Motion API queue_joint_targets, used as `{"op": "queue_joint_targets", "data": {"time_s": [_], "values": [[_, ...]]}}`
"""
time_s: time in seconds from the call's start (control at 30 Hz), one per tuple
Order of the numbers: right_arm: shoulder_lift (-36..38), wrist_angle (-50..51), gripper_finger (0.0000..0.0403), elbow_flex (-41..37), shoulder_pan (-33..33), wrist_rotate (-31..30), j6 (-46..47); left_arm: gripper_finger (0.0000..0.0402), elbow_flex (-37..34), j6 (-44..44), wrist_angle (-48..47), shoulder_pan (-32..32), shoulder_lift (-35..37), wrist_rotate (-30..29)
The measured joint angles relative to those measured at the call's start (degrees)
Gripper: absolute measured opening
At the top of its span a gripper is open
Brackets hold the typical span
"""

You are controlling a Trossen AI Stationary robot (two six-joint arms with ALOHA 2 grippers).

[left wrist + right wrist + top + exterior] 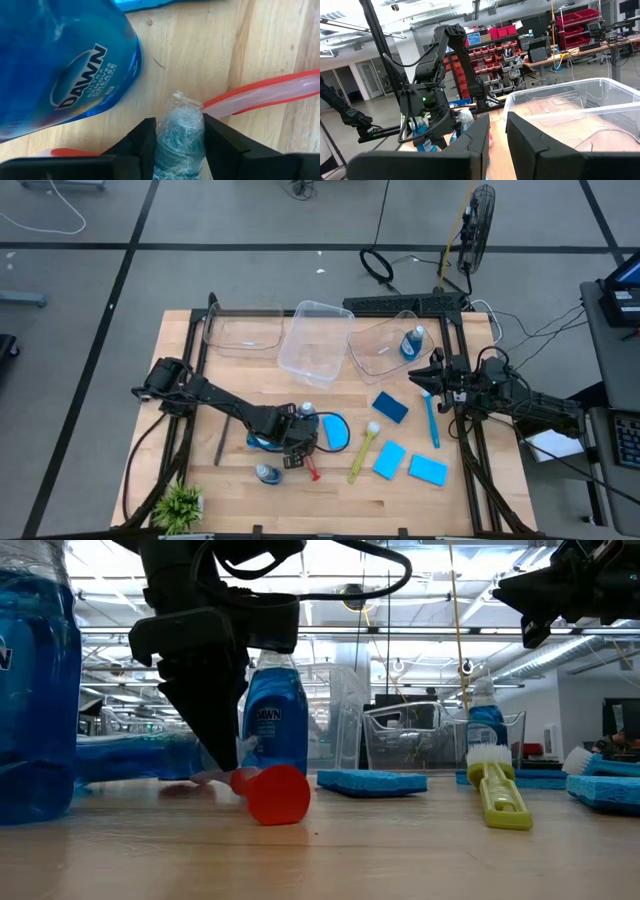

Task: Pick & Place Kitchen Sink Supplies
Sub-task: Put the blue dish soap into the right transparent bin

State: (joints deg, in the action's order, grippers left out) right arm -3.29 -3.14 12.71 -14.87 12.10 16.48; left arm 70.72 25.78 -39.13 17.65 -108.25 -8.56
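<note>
Your left gripper [179, 145] has the wrapped end of a lying blue item between its fingers low over the front-centre boards beside a standing bottle [60, 65], the red brush's handle trailing sideways; your right gripper [432, 375], fingers narrowly apart and empty, hangs near the bins.

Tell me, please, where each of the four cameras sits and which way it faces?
High view: overhead, straight down on the table, both arms.
Low view: table height, level towards the room; left gripper by the red brush.
Left wrist view: past its fingers at the wrapped end of a lying blue item.
Right wrist view: across a clear bin at the left arm.
Shared: the red brush.
</note>
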Motion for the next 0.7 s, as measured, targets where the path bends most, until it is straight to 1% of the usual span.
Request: {"op": "queue_joint_targets", "data": {"time_s": [0.13, 0.27, 0.4, 0.7], "values": [[0.0, 0.0, 0.0055, 0.0, 0.0, 0.0, 0.0, 0.0134, 0.0, 0.2, -0.2, 0.0, 0.0, 0.0], [0.0, 0.0, 0.0055, 0.0, 0.0, 0.0, 0.0, 0.0146, 0.0, 0.2, -0.8, 0.0, 0.0, 0.0], [0.0, 0.0, 0.0055, 0.0, 0.0, 0.0, 0.0, 0.0134, -0.1, 0.0, -1.9, -0.1, 0.8, 0.5], [0.0, 0.0, 0.0055, 0.0, 0.0, 0.0, 0.0, 0.0132, -0.2, 0.0, -4.3, -0.1, 5.6, 0.8]]}}
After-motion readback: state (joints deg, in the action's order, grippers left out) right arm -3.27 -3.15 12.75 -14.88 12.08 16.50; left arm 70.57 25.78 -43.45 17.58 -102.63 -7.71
